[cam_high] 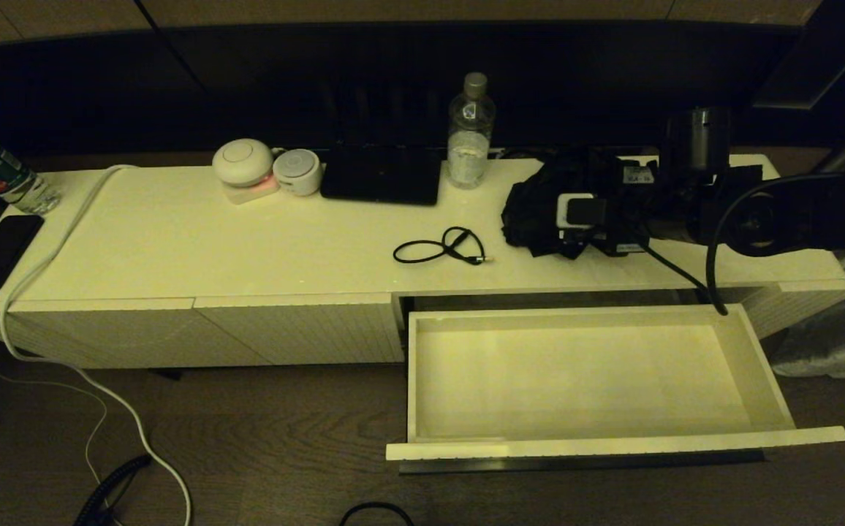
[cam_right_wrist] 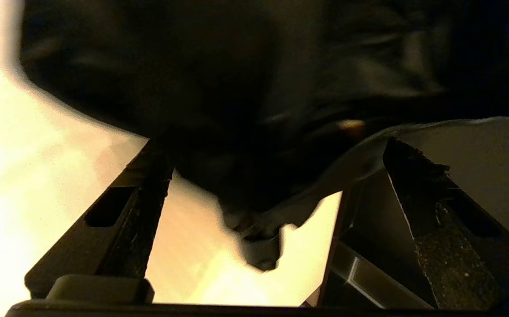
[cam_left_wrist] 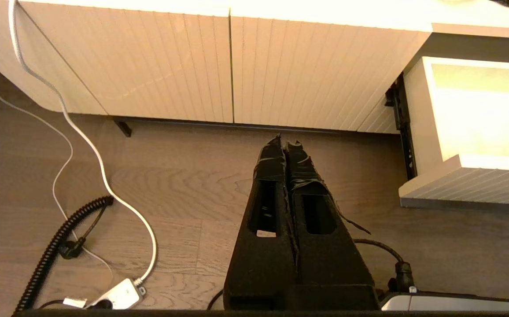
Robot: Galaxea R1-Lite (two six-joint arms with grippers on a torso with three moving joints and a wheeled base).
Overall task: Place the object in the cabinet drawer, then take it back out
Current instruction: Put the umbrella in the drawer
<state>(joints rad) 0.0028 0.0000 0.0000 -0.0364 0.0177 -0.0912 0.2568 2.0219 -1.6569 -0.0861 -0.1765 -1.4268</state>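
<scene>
right gripper (cam_right_wrist: 272,176) spread wide, fingers either side of a crumpled black object (cam_high: 539,212), soft like cloth or a bag, right of centre in the head view on the cabinet top (cam_high: 174,241). nothing pinched yet. cabinet drawer (cam_high: 766,365) pulled fully out at lower right, bare white inside, so the object is not yet in.

left gripper (cam_left_wrist: 286,143) closed on nothing, parked low over the floor at bottom centre of its own view.

judgement: step in hand is the grasp. sink into the thick bunched middle, not the thin trailing flap, before closing. lift high enough for loose folds to clear the drawer's rear rim. keep off the black cable (cam_high: 441,248) lying left of it.
</scene>
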